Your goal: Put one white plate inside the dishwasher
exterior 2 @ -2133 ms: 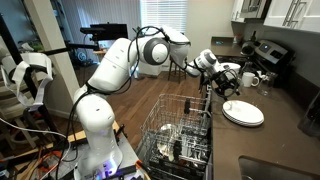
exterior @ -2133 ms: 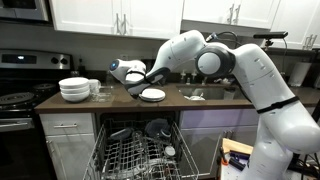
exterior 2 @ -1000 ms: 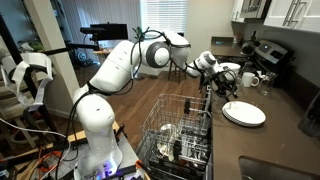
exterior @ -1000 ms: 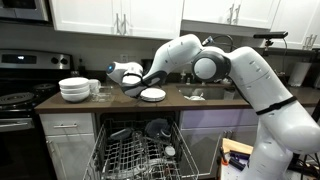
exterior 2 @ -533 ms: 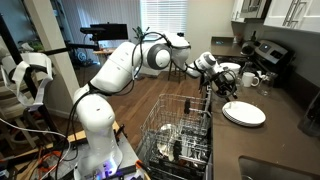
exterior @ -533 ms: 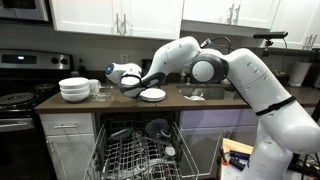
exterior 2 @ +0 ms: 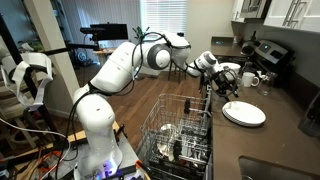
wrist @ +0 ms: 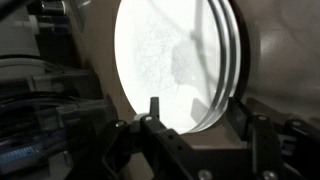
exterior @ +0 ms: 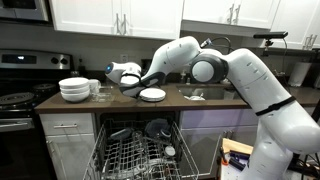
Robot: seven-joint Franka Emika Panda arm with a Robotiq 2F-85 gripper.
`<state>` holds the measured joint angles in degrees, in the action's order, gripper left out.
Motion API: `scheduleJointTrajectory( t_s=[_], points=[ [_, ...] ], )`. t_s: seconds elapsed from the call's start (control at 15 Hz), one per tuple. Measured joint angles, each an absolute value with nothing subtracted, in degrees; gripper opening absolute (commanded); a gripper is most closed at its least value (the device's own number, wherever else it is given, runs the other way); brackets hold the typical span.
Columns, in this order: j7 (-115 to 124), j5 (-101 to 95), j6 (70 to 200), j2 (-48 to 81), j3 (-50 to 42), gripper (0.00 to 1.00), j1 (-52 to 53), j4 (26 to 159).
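Observation:
The white plate (exterior: 152, 95) lies flat on the dark counter above the dishwasher (exterior: 135, 150); it also shows on the counter beside the rack (exterior 2: 244, 113). In the wrist view the plate (wrist: 170, 60) fills the middle, with layered rims on its right side. My gripper (wrist: 197, 105) stands open astride that rim: one fingertip (wrist: 153, 103) is over the plate's face, the other (wrist: 240, 108) outside the rim. In both exterior views the gripper (exterior: 136, 88) (exterior 2: 225, 86) sits low at the plate's edge. The dishwasher's wire rack (exterior 2: 180, 130) is pulled out.
A stack of white bowls (exterior: 74, 89) stands on the counter next to the black stove (exterior: 15, 100). A sink (exterior: 205, 93) lies beyond the plate. Mugs (exterior 2: 250, 78) stand behind the gripper. The lower rack holds a dark round dish (exterior: 157, 128) and other items.
The arm has shifted slightly along the counter over the last two seconds. The gripper stays at the plate's edge, and the plate still lies on the counter.

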<state>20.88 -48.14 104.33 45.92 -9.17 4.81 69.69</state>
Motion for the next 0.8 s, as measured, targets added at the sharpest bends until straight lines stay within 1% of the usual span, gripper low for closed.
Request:
scheduleJointTrajectory(
  t_s=[0.13, 0.2, 0.33, 0.4, 0.47, 0.53, 0.6, 0.67, 0.73, 0.8],
  points=[
    [20.9, -48.1, 103.7, 45.9, -9.2, 0.96, 4.8, 69.6],
    [20.9, -48.1, 103.5, 45.9, -9.2, 0.93, 4.9, 69.5],
    [20.9, -48.1, 103.1, 45.9, -9.2, 0.81, 4.9, 69.5],
    [20.9, -48.1, 103.0, 45.9, -9.2, 0.82, 4.9, 69.4],
    [20.9, -48.1, 102.9, 45.9, -9.2, 0.86, 5.0, 69.4],
    [20.9, -48.1, 102.8, 45.9, -9.2, 0.85, 5.0, 69.4],
    [20.9, -48.1, 102.8, 45.9, -9.2, 0.88, 5.0, 69.4],
    [20.9, -48.1, 102.7, 45.9, -9.2, 0.89, 5.0, 69.4],
    [20.9, -48.1, 102.7, 45.9, -9.2, 0.92, 5.0, 69.4],
    [20.9, -48.1, 102.6, 45.9, -9.2, 0.90, 5.1, 69.4]
  ],
)
